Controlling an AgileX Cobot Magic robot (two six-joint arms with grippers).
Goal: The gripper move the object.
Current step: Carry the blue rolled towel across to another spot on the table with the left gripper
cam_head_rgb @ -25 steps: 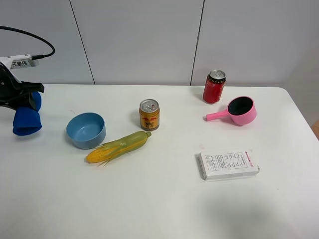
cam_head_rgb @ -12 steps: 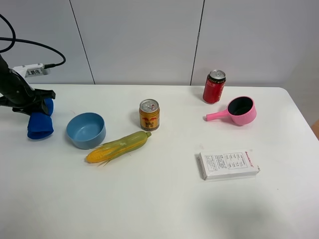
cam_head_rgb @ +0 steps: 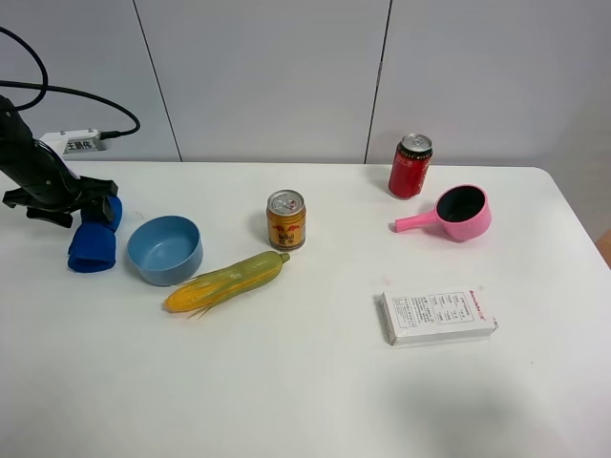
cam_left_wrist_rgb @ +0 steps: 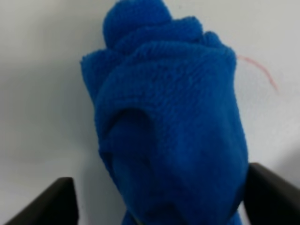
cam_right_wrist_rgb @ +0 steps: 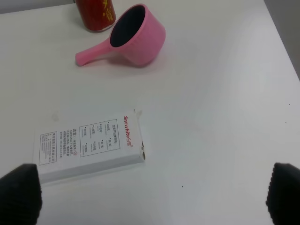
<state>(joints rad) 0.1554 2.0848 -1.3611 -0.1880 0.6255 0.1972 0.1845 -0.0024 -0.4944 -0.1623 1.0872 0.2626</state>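
Fingers [cam_left_wrist_rgb: 49, 204] of the left gripper [cam_head_rgb: 92, 204] are clamped on the blue cloth bundle [cam_head_rgb: 93, 245], over at the left of the surface [cam_head_rgb: 305, 382], just beside the light-blue bowl [cam_head_rgb: 164, 250]. The right gripper [cam_right_wrist_rgb: 151, 194] has its fingers spread wide, holding nothing, back from the white box [cam_right_wrist_rgb: 89, 145].

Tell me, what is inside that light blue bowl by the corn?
Nothing shows inside the bowl: only its bare blue floor and far wall. The inner face of its near wall is hidden from this high camera.
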